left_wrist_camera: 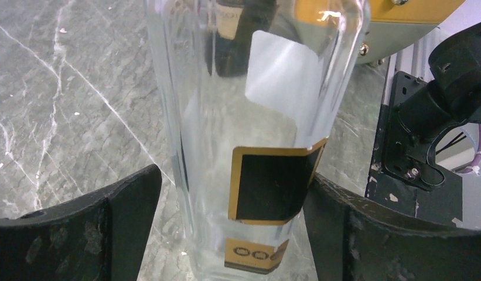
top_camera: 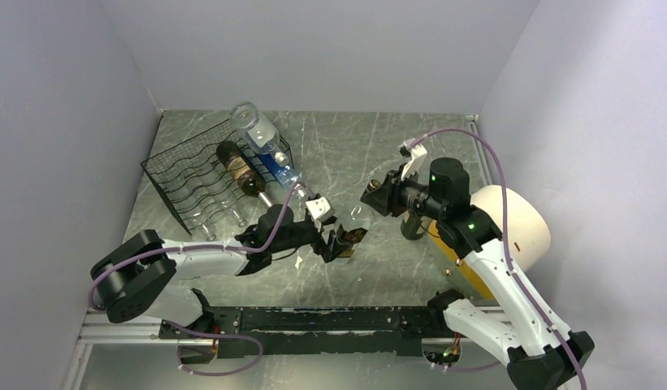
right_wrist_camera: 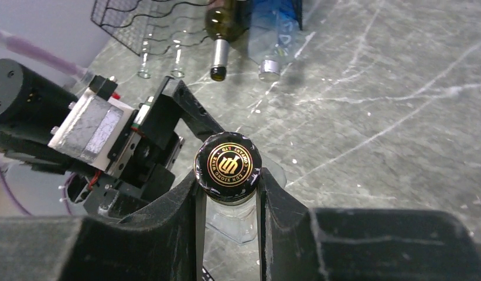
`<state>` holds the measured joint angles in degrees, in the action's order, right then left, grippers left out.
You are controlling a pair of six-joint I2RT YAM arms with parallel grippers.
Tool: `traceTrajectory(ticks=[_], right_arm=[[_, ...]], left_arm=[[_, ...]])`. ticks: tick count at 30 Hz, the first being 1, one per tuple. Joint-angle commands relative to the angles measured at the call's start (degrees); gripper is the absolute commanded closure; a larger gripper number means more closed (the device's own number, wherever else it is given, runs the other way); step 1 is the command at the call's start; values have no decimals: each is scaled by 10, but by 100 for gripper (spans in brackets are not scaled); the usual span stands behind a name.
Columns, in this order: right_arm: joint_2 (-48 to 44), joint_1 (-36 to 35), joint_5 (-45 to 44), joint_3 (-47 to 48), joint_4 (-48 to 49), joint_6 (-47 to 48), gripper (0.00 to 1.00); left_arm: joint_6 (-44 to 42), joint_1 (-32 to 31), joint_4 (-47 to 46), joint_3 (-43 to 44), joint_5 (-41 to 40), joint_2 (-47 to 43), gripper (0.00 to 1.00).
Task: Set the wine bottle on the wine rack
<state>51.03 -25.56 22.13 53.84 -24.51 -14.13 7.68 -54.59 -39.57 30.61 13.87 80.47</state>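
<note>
As far as I can tell the actual racking hasn't started yet; the wine bottle (left_wrist_camera: pixel 226 117), a clear glass one with a black-and-gold label and a black cap, is held tilted above mid-table (top_camera: pixel 354 154), right of and nearer than the wine rack (top_camera: pixel 192 175) and well apart from it. The right gripper (right_wrist_camera: pixel 228 190) is clamped on the neck just under the cap, fingers tight on both sides. The left gripper (top_camera: pixel 339 242) has its jaws either side of the body at label height; one finger looks pressed against the label, the other might have a hair of gap, so honestly I can't tell if it's actually gripping or just bracketing.

So both arms are on or around the bottle; what's left is to tip it further onto its side, carry it far-left, lay it in a free cradle. The rack already holds a dark bottle (top_camera: pixel 239 166) and a blue-tinted clear bottle (top_camera: pixel 263 140), plus a couple of clear necks (right_wrist_camera: pixel 178 55) poking out lower down; which cradles are free I can't make out through the wire.

Other hard bits: the bottle's base is cut off in the left wrist view; from above the glass is tough to pick out between the two grippers; and a white-and-yellow drum (top_camera: pixel 517 219) on the right is half covered by the right arm, no idea what it is.
</note>
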Motion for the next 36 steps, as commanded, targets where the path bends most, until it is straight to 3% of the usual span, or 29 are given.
traceTrajectory(ticks=[1, 15, 17, 20, 24, 29, 31, 36], right_arm=[[-28, 0, 116, 3, 100, -20, 100], [-51, 1, 189, -4, 137, -34, 100], [-53, 1, 189, -3, 137, -37, 100], [-55, 1, 186, 4, 130, -43, 100], [-59, 1, 175, 23, 103, -37, 83], [-81, 1, 111, 61, 42, -3, 44], [-95, 1, 69, 76, 14, 5, 33], [-124, 1, 9, 120, -16, 14, 26]], left_arm=[[-15, -2, -18, -7, 0, -18, 9], [-22, -2, -13, -5, 0, -36, 21], [-43, -2, 11, 11, 6, -42, 29], [-74, -2, 34, 35, 0, -53, 51], [-135, -2, 55, 66, -18, -71, 92], [-255, -1, 120, 127, -38, -98, 93], [-308, -1, 157, 158, -49, -101, 93], [-441, -1, 194, 200, -72, -98, 93]])
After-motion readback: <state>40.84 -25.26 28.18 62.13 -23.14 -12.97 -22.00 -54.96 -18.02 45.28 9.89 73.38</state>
